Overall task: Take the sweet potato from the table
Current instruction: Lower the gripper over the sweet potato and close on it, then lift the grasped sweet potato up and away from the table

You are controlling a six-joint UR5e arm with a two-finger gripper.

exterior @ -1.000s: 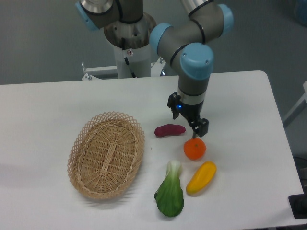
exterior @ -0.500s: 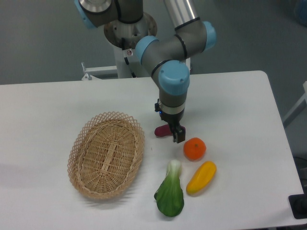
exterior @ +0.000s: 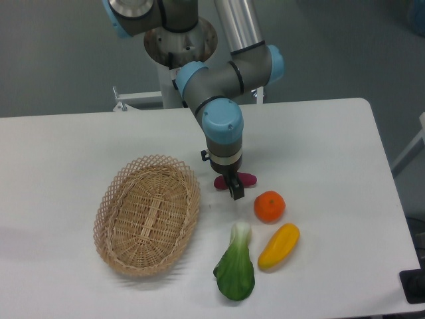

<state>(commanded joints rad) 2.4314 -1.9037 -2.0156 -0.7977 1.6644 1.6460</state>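
You have the white bench (exterior: 80,139) carrying five things: the sweet potato (exterior: 248,178) right under the hand (exterior: 232,188), basket (exterior: 147,214) to its left, orange (exterior: 269,206) just right, pepper (exterior: 279,245) and bok choy (exterior: 235,264) nearer you.

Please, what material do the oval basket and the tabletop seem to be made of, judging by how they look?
The basket looks like woven wicker or rattan: tan strands, open lattice rim, matte finish. The table seems to be a smooth white laminate or painted board, slightly satin, with rounded corners; the exact material cannot be told from this view.
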